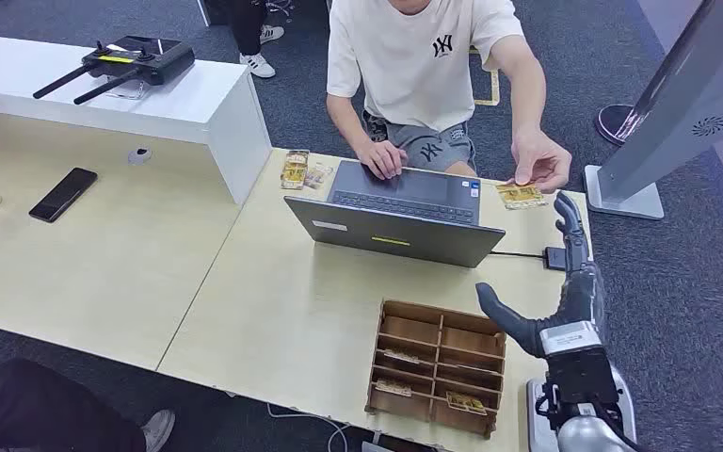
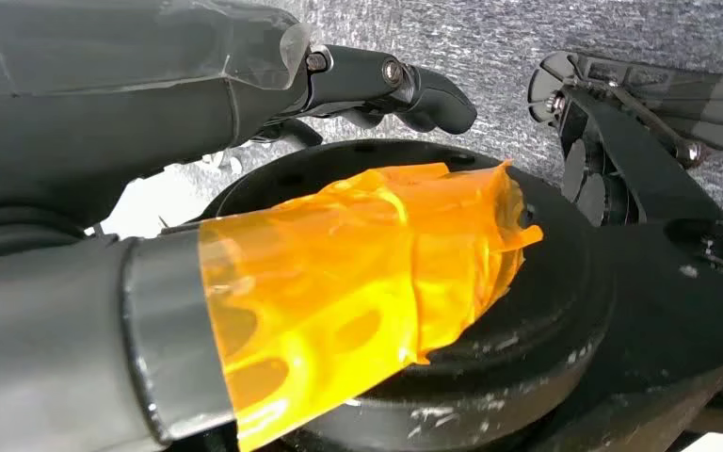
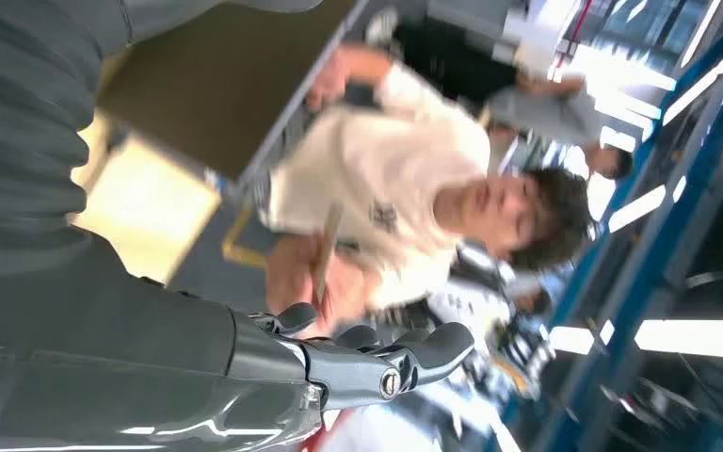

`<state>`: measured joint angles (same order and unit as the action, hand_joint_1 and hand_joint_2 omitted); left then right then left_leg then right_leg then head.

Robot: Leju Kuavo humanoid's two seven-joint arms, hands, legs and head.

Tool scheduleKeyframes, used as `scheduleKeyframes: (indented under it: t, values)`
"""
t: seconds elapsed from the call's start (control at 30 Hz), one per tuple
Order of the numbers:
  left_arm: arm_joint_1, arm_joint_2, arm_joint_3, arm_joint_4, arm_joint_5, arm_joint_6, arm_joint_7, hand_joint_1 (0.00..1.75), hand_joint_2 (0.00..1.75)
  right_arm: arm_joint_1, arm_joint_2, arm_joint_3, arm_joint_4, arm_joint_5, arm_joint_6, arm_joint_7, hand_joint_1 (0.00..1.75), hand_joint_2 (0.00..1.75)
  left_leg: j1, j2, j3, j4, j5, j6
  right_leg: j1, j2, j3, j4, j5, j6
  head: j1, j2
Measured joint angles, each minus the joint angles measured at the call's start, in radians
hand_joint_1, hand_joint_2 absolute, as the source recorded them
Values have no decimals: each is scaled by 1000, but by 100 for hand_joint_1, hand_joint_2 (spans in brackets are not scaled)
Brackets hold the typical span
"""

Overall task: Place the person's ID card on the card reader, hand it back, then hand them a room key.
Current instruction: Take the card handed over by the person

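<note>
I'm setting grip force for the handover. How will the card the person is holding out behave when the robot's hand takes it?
The card looks thin and flat, so probably stiff and very light. Its surface may be slick, so it could slip. The right hand is open just short of it.

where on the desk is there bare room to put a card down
The widest bare patch lies between the phone and the laptop; a smaller one between the laptop and the wooden organizer. It is crowded at the far right corner: the person's hand, card and right hand.
</note>
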<state>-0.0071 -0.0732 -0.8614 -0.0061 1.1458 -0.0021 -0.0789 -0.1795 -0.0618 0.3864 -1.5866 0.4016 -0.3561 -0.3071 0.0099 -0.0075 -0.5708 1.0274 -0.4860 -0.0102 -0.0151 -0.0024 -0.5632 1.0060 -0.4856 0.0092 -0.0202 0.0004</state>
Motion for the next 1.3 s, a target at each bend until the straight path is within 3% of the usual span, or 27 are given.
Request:
scheduleKeyframes:
  t: [0.3, 0.6, 1.1, 1.13, 1.17, 1.27, 1.3]
  values:
    - [0, 13, 0, 0, -50, -17, -5, 0, 0, -96, -33, 23, 66, 299, -180, 2, 0, 175, 0, 0, 0, 0, 0, 0, 0, 0, 0, 0, 0, 0, 0, 0]
    - [-4, 32, 0, 0, -95, -29, 11, 0, 0, -246, -77, 80, 251, 539, -292, 45, 0, 175, 0, 1, 1, 0, 0, 0, 0, 1, 0, 0, 1, 0, 0, 0]
    - [-7, 42, 0, 0, -116, -33, 20, 0, 0, -354, -103, 140, 411, 600, -317, 80, 1, 175, 0, 1, 0, 0, 1, 0, 0, 1, 0, 0, 1, 0, 0, 0]
    - [-7, 43, 0, 0, -119, -33, 22, 0, 0, -365, -104, 145, 423, 603, -318, 84, 11, 175, 0, 1, 0, 0, 1, 0, 0, 1, 0, 0, 1, 0, 0, 0]
    - [-7, 44, 0, 0, -122, -33, 24, 0, 0, -376, -106, 150, 436, 605, -319, 87, 36, 175, 0, 1, 0, 0, 1, 0, 0, 1, 0, 0, 1, 0, 0, 0]
    - [-7, 46, 0, 0, -129, -34, 25, 0, 0, -399, -110, 161, 464, 604, -322, 89, 136, 175, 0, 1, 0, 0, 1, 1, 0, 1, 0, 0, 1, 0, 0, 0]
    - [-7, 46, 0, 0, -131, -35, 26, 0, 0, -404, -110, 164, 470, 602, -323, 89, 149, 175, 0, 1, 0, 0, 1, 1, 0, 1, 0, 0, 1, 0, 0, 0]
